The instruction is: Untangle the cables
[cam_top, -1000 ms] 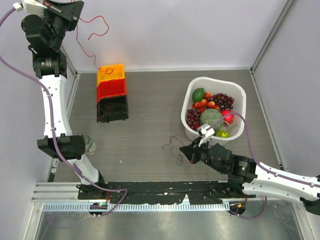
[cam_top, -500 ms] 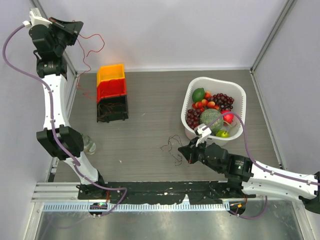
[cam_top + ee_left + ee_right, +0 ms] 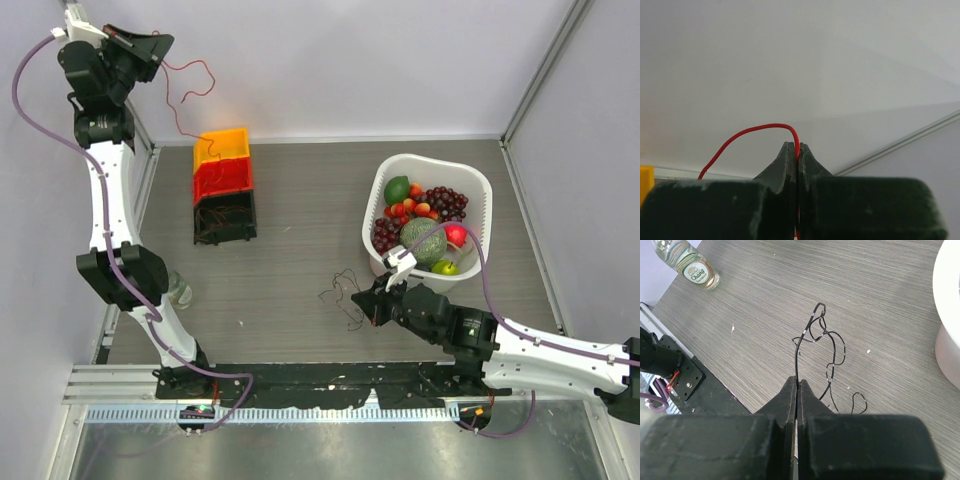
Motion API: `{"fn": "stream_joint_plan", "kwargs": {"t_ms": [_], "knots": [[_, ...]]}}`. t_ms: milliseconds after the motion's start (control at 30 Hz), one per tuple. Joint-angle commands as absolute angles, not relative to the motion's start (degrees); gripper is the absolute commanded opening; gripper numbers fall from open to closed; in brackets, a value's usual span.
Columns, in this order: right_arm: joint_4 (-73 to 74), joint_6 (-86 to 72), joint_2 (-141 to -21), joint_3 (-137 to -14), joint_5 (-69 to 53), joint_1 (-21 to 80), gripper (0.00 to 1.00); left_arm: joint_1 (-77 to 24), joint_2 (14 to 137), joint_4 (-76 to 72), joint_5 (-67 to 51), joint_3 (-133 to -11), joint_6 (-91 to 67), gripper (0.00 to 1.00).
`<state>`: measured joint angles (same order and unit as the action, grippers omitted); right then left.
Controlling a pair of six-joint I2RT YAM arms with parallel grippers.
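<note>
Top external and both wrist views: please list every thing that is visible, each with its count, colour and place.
red wire: one, red, hanging in the air at far left, above the bins
dark wire: one, dark, tangle held in the air over the table centre
bins: three, yellow, red, black, in a row at far left
basket: one, white, right side
fruit: several, green, red, purple, inside the basket
bottle: one, clear, green label, left edge
table: one, grey wood-grain
left gripper: one, dark, shut on red wire
right gripper: one, dark, shut on dark wire
</note>
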<state>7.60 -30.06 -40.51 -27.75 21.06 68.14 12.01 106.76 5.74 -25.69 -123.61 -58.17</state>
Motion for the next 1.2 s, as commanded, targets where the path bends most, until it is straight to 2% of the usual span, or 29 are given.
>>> {"fn": "stream_joint_plan", "kwargs": {"t_ms": [0,367,700,933,1067,1167], "knots": [[3.61,-29.62,-41.04,-30.59,20.83,68.20,0.01,12.04,106.09,0.35,-30.76,-126.21,-60.03,0.00],[2.64,-30.06,-42.19,-30.76,20.30,68.12,0.01,10.90,105.91,-8.35,-38.05,-121.04,-63.89,0.00],[1.93,-30.59,-41.31,-29.62,20.04,68.20,0.01,10.99,101.34,-6.33,-35.95,-98.54,-58.19,0.00],[1.58,-31.11,-39.82,-28.48,20.30,68.29,0.01,11.08,98.61,3.06,-25.25,-87.20,-51.78,0.00],[1.76,-31.20,-39.64,-28.21,19.95,68.20,0.01,10.99,100.36,13.42,-14.98,-87.45,-47.47,0.00],[1.76,-31.20,-39.11,-28.04,19.86,68.20,0.01,11.07,102.12,14.16,-12.75,-87.19,-46.32,0.00]]}}
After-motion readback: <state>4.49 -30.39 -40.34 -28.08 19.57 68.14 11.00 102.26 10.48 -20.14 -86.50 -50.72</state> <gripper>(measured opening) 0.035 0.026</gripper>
